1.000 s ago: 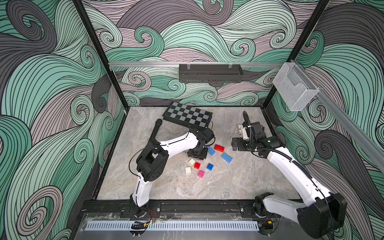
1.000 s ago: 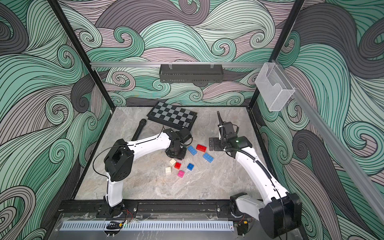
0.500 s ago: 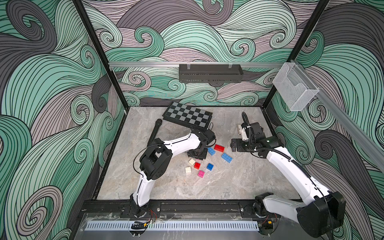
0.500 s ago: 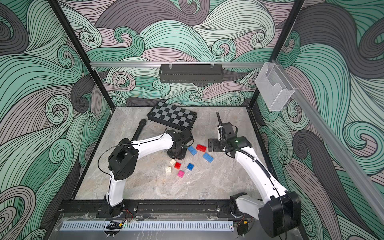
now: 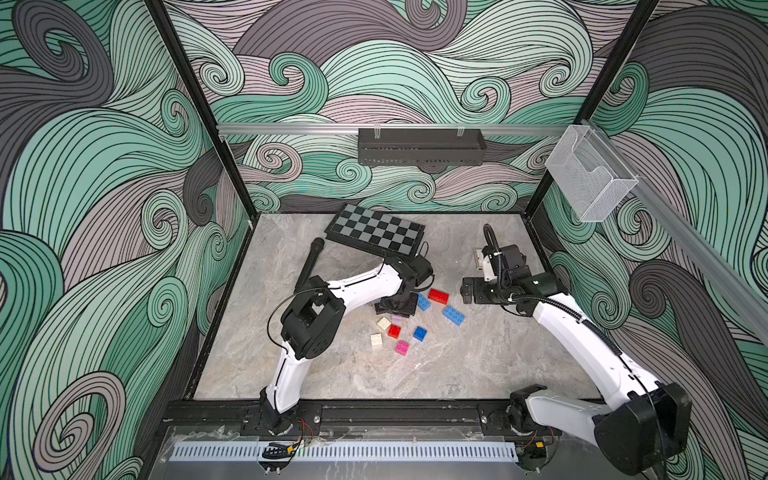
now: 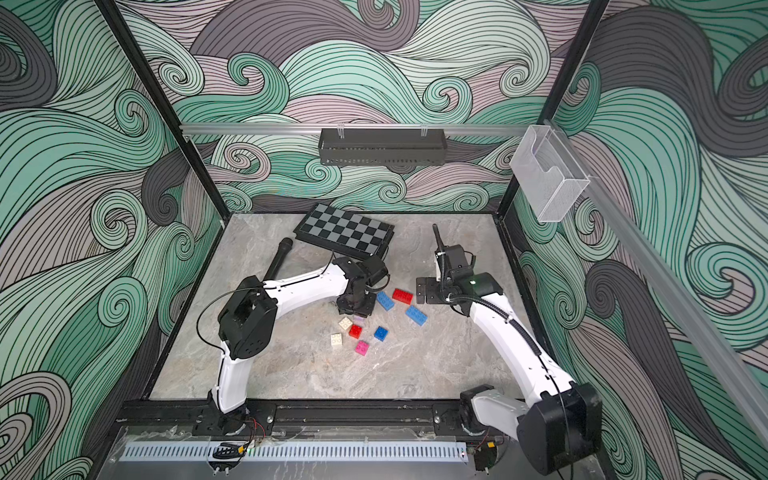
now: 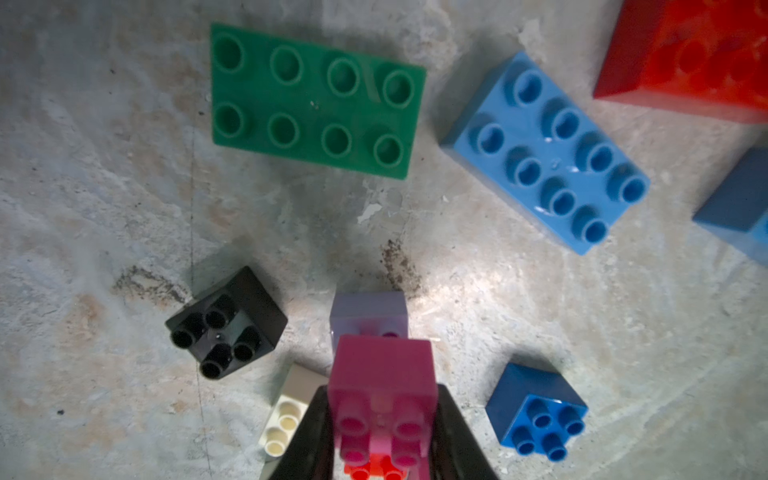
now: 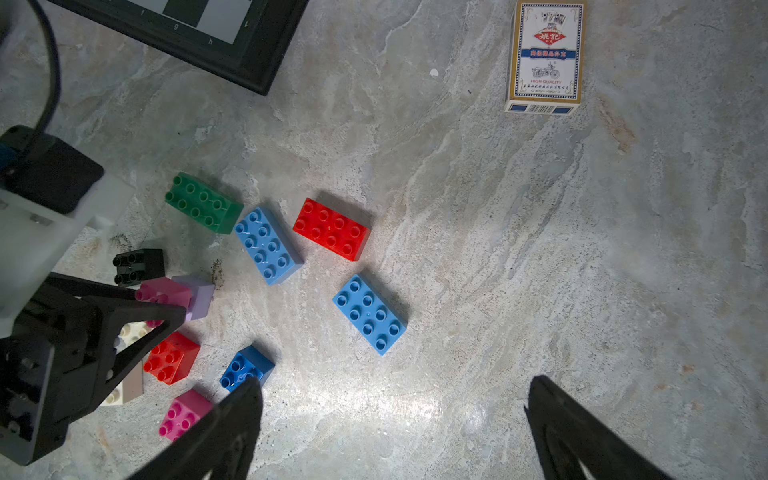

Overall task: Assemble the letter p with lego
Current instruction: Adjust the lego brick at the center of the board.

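Note:
My left gripper (image 7: pixel 382 419) is shut on a pink square lego brick (image 7: pixel 382 374), held studs toward the camera just over a lilac brick (image 7: pixel 368 316) on the table. I cannot tell whether the two touch. Around them lie a black square (image 7: pixel 226 322), a green oblong (image 7: pixel 316 99), a light blue oblong (image 7: pixel 544 151), a dark blue square (image 7: pixel 536 405) and a cream brick (image 7: pixel 286 411). In a top view the left gripper (image 5: pixel 395 309) stands beside the red oblong (image 5: pixel 438 296). My right gripper (image 8: pixel 395 395) (image 5: pixel 467 291) hangs open and empty over bare table, right of the bricks.
A checkered board (image 5: pixel 376 233) lies at the back, with a black cylinder (image 5: pixel 309 262) to its left. A playing-card box (image 8: pixel 544 58) lies behind the right gripper. A second light blue oblong (image 5: pixel 454 316), red square (image 5: pixel 394 331) and pink square (image 5: pixel 402 347) lie nearer the front.
The left arm's elbow has shifted a little to the right while its gripper stays over the lilac brick with the pink brick. The right arm has hardly moved.

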You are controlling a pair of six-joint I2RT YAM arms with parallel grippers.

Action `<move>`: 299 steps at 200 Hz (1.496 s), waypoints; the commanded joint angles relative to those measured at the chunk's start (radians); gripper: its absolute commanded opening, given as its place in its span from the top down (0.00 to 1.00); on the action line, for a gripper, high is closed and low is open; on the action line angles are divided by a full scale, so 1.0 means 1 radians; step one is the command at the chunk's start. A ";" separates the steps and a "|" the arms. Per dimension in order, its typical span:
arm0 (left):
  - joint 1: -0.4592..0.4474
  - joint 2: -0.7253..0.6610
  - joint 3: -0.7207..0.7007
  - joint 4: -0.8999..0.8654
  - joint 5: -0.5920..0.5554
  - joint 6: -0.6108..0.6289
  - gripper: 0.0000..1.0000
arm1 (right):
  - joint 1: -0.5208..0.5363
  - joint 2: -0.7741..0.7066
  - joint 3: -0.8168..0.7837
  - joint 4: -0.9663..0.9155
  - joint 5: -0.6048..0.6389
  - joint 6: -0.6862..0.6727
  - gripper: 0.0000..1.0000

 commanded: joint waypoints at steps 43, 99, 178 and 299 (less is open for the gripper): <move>-0.003 0.049 0.044 -0.053 -0.008 -0.007 0.84 | 0.000 0.003 -0.012 0.003 -0.023 0.006 0.01; -0.003 0.039 0.086 -0.122 -0.035 0.011 0.85 | 0.000 0.007 -0.013 0.005 -0.025 0.006 0.01; -0.003 0.046 0.079 -0.114 -0.024 0.008 0.84 | 0.000 0.004 -0.015 0.007 -0.029 0.004 0.01; 0.009 0.051 0.036 -0.091 -0.005 -0.060 0.84 | 0.003 0.013 -0.014 0.007 -0.036 0.004 0.01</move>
